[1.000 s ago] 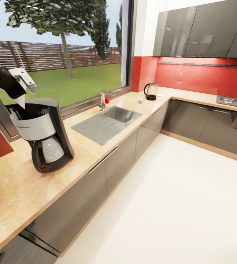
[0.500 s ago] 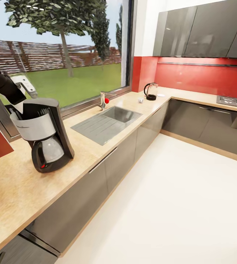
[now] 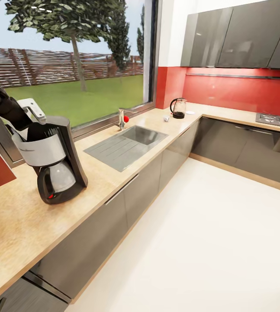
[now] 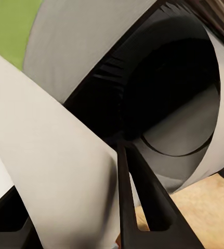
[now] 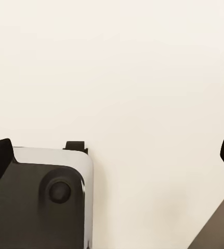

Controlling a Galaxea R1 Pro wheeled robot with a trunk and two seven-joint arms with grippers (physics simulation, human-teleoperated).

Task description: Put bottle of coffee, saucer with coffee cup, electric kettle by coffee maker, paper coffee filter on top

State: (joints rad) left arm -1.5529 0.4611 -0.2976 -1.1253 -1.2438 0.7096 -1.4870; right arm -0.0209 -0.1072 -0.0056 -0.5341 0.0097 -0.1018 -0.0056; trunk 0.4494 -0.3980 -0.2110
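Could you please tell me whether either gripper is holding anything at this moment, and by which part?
The left gripper pinches the white paper coffee filter by its edge, over the black coffee maker. The right gripper is open and empty.

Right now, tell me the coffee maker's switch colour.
Red, on the coffee maker base; head view.

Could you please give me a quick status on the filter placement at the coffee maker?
Left gripper shut on paper coffee filter, at coffee maker top. Right gripper open over floor. Nothing obstructing.
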